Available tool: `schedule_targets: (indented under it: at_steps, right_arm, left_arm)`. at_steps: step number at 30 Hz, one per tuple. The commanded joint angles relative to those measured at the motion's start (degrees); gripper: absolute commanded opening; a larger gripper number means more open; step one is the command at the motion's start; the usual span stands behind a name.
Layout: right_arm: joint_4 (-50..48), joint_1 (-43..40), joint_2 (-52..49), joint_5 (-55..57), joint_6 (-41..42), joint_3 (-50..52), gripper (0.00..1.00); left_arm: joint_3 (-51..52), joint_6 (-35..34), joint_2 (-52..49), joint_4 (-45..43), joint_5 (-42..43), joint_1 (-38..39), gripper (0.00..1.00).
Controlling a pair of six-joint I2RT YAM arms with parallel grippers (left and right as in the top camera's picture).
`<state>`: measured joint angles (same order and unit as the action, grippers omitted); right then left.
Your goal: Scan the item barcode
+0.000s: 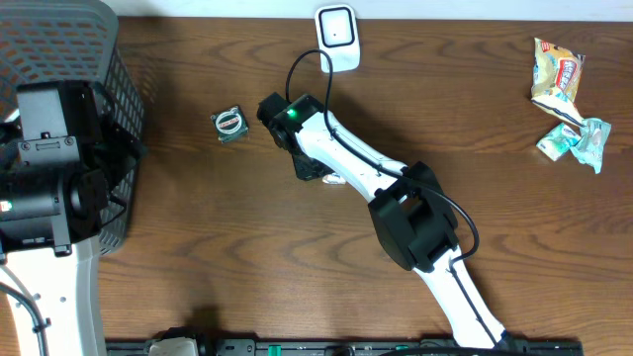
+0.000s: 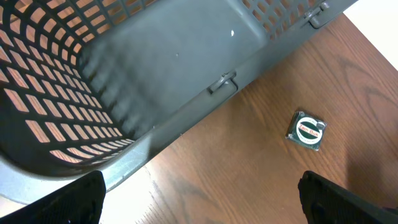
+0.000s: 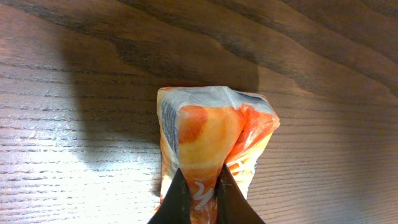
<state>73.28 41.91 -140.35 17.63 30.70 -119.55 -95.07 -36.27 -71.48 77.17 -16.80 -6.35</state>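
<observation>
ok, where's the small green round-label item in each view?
Overhead: small green item, upper left of centre, right of the grey basket.
Left wrist: right of centre, on the table outside the basket.
Right wrist: not in it; only the orange packet in the right tool.
Shared landmark: the basket, overhead and left wrist only.

Right wrist view: orange snack packet (image 3: 214, 140) was cut off by the bottom edge, print blurred. Right gripper (image 3: 200, 186) showed fingertips only. Overhead: packet and gripper were hidden under the right arm (image 1: 346, 158), bar a pale sliver. Basket (image 1: 59, 40) at the desk's (image 1: 495, 247) left edge was cropped top and left. Left gripper (image 2: 200, 205): fingers (image 2: 348, 200) were cropped at the bottom corners. Small green item (image 2: 306, 130): label too small to read.
</observation>
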Motion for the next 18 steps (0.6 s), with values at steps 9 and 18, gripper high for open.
schedule_targets:
  at_steps: [9,18]
  right_arm:
    - [0.13,-10.27,7.3,-26.97,-14.78,-3.1,0.01]
    - [-3.19,-21.35,6.93,-67.63,-28.24,3.19,0.01]
  left_arm:
    - [0.31,-0.9,-0.04,0.17,-0.57,-0.28,0.98]
    - [0.31,-0.92,-0.04,0.17,-0.57,-0.28,0.98]
